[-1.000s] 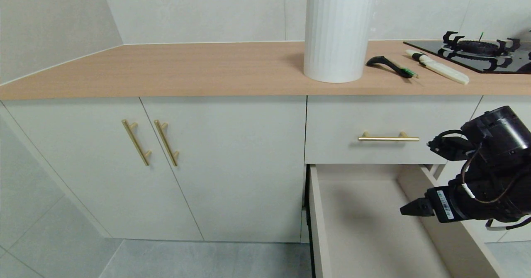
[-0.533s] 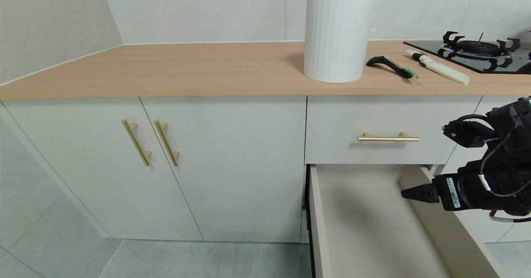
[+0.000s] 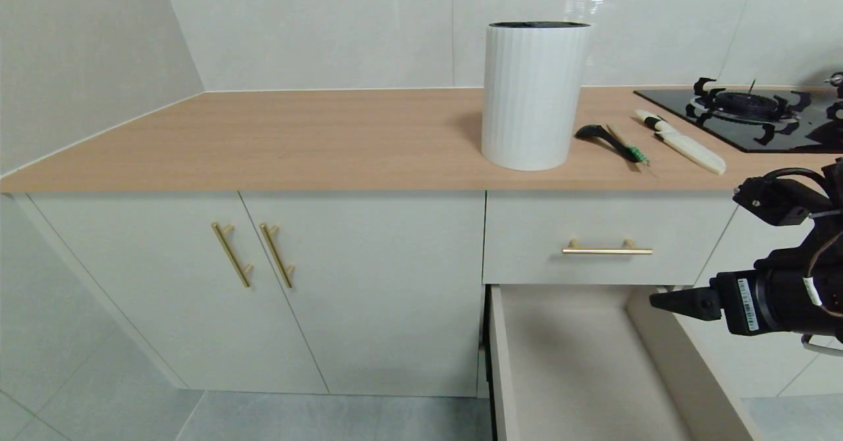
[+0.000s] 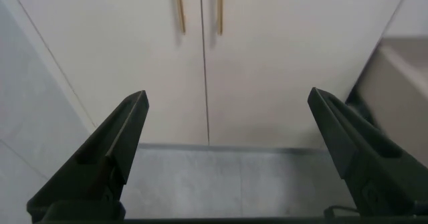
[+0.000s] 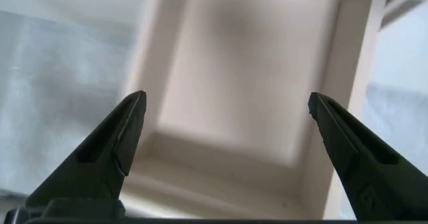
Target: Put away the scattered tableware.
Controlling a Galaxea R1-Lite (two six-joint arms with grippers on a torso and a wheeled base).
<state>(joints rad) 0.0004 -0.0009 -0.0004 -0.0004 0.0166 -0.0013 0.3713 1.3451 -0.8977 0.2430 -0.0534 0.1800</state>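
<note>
Lifts the right tool [image 3: 664,299] higher above the drawer [image 3: 566,362] than a second ago and carries it closer to the head view's right edge. Raises the head camera as well, bringing the canister's [image 3: 532,95] dark top rim into sight and sliding the whole scene lower, without shifting anything on the counter [image 3: 296,138].

Holds the right tool slanting down now, tip toward the robot's left, over the drawer's right wall and lower than the brass handle [image 3: 606,251] of the shut drawer above. Spreads its fingers [image 5: 124,127] wide around nothing and looks down between them onto the pulled-out drawer's pale bottom.

Spreads the left tool [image 4: 227,98] just as wide, also around nothing, low in front of the cabinet doors [image 4: 267,50], with grey floor [image 4: 214,177] at their foot.

Leaves the tableware lying on the counter, well apart from both tools. Finds the utensil [image 3: 609,141], black at one end and green at the other, just beside the canister on its right, black end nearest it. Finds the knife [image 3: 685,143], cream-coloured, near the utensil on its right, slanting roughly parallel to it and apart from it, between it and the hob [image 3: 744,108]. Cannot tell whether knife and hob edge touch. Shows the canister upright, white and ribbed, near the counter's front edge, above the seam between doors and drawers.
</note>
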